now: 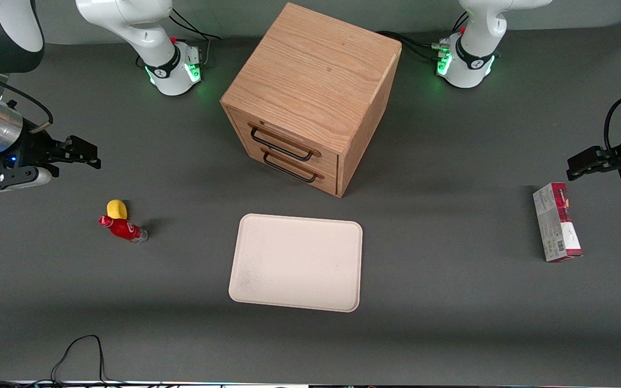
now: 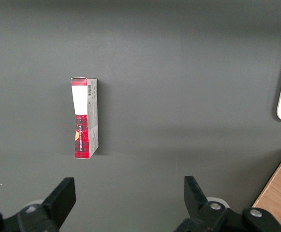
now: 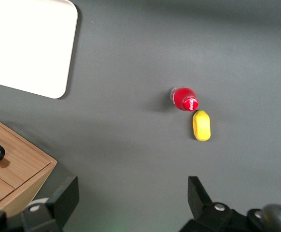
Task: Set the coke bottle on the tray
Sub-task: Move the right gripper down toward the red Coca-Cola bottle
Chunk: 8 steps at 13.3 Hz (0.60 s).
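Standing upright on the table (image 1: 450, 323) at the tray's (image 1: 297, 262) nine o'clock, touching a yellow lump (image 1: 117, 209), the coke bottle (image 1: 123, 228) looks light, rigid, tippy, best gripped mid-body by the empty, spread hand (image 1: 90, 155) hovering nearby.

red coke bottle (image 1: 122, 228), cream tray (image 1: 297, 262), black gripper (image 1: 80, 152)

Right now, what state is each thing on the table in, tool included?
Small red coke bottle with red cap: standing on the table beside the lump, not held.
Flat cream rectangular tray: nothing on it.
Small yellow lump: on the table.
Wooden two-drawer cabinet: both drawers shut.
Red-and-grey carton: lying on its long narrow side.
Right arm's tool: open, holding nothing, above the table, apart from the bottle.
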Tool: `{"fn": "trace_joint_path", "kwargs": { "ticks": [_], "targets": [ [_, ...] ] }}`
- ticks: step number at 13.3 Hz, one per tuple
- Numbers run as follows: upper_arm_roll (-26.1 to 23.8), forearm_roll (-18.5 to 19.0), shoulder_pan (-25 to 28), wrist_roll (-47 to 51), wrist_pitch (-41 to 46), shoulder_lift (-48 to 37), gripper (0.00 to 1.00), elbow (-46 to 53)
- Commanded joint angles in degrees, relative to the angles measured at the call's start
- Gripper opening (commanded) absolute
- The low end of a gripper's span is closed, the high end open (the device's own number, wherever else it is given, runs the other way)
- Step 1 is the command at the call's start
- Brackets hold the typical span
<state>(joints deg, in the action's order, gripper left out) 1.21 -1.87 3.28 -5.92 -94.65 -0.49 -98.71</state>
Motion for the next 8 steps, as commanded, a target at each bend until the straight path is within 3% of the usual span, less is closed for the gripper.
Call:
{"fn": "trace_joint_path", "kwargs": {
  "ticks": [1, 8],
  "targets": [
    [0.37, -1.11, -0.37, 0.47, 2.87, 0.76, 1.00, 1.94],
    [0.37, -0.59, -0.12, 0.64, 3.33, 1.11, 1.00, 2.56]
  ]
}}
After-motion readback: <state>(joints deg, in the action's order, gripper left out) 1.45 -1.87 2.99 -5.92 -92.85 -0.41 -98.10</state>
